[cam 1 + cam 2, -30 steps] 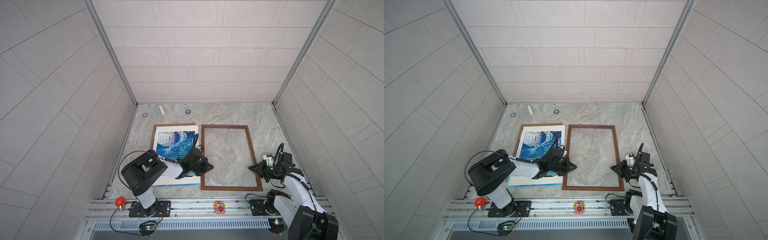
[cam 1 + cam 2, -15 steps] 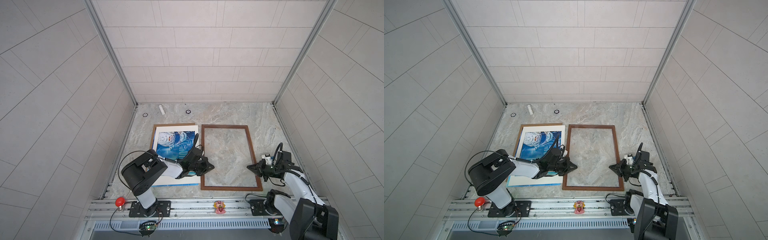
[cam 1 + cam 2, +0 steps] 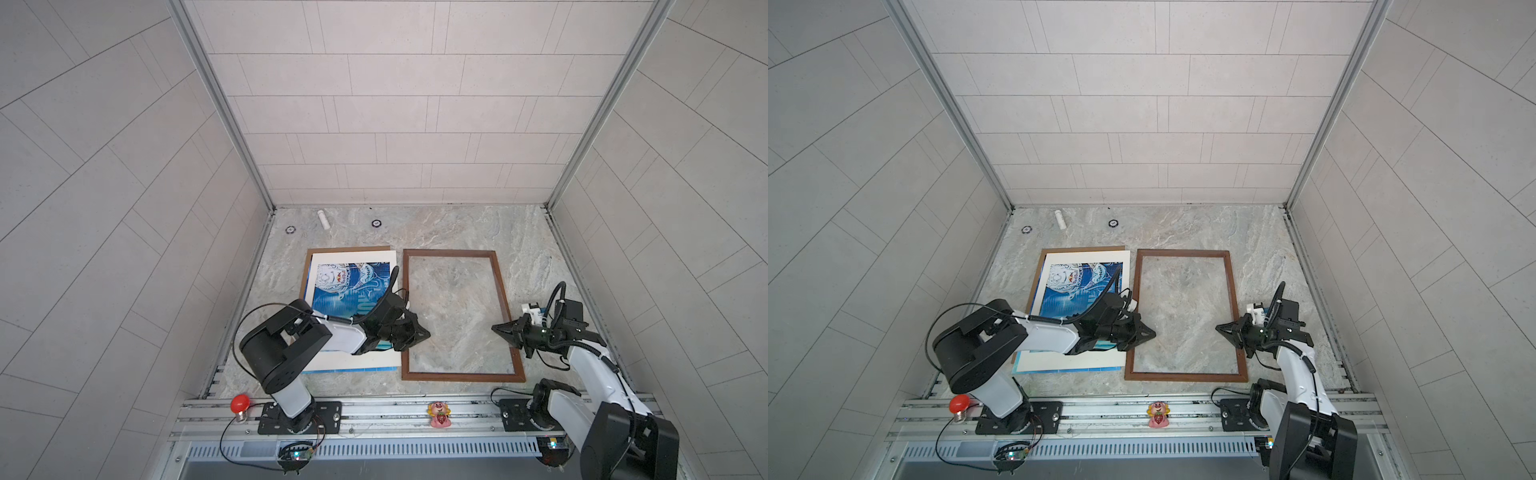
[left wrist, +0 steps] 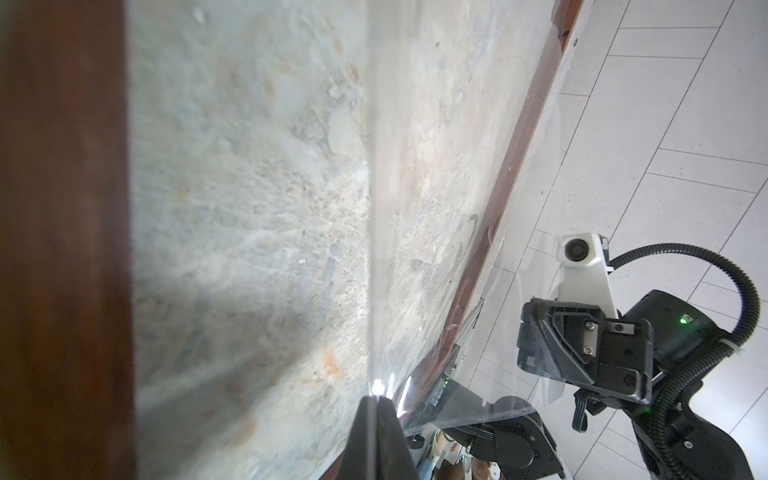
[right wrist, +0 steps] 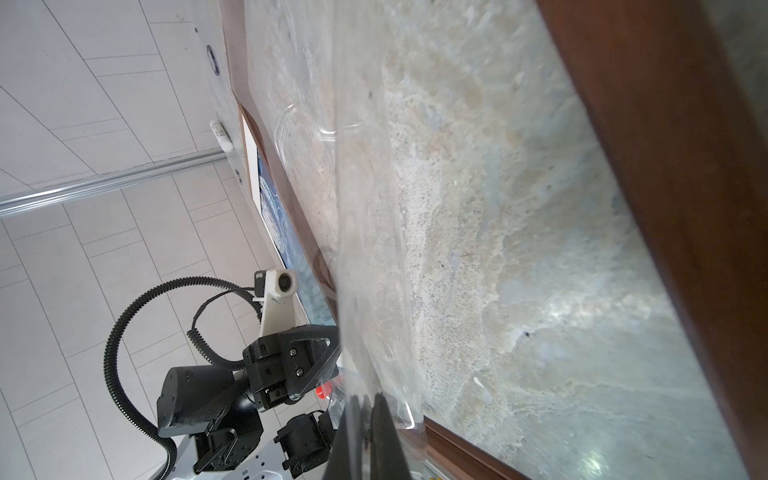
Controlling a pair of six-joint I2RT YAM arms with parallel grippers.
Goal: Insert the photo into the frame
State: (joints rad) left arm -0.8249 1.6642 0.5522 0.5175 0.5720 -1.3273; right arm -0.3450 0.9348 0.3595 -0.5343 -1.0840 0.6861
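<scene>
Beside the frame (image 3: 449, 252), on its left in a top view, the photo (image 3: 349, 291) is laid face up on a brown backing board (image 3: 308, 272). Just inside the frame's left rail the left gripper (image 3: 424, 332) is held clenched, and just inside its right rail the right gripper (image 3: 496, 328) likewise; a clear sheet (image 4: 376, 249) is pinched edge-on by each.

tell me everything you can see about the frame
The frame is a thin dark-brown wooden rectangle lying flat on the marble table, right beside the photo, long sides running away from the robot. Marble shows through its opening. The left gripper and right gripper reach in over its long sides, each shut on its clear pane, which looks raised.
</scene>
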